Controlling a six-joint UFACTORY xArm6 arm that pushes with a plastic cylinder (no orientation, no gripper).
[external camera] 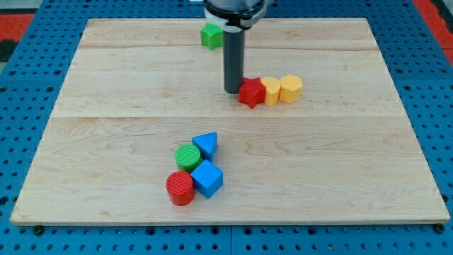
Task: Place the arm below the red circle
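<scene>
Red circle [180, 188] sits toward view's bottom-left of my tip [233, 91], well apart; tip is a bare rod, no claw, holds nothing, touching red star [251, 93].

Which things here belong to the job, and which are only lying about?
Job: red circle; my tip, far above it, beside the red star.
Lying about: green circle, two blue blocks, two yellow blocks, green block.

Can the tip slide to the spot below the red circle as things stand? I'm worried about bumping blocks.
Probably yes. My tip sits beside the red star, far above the red circle; bare board to the view's left of the cluster leaves a path.
</scene>
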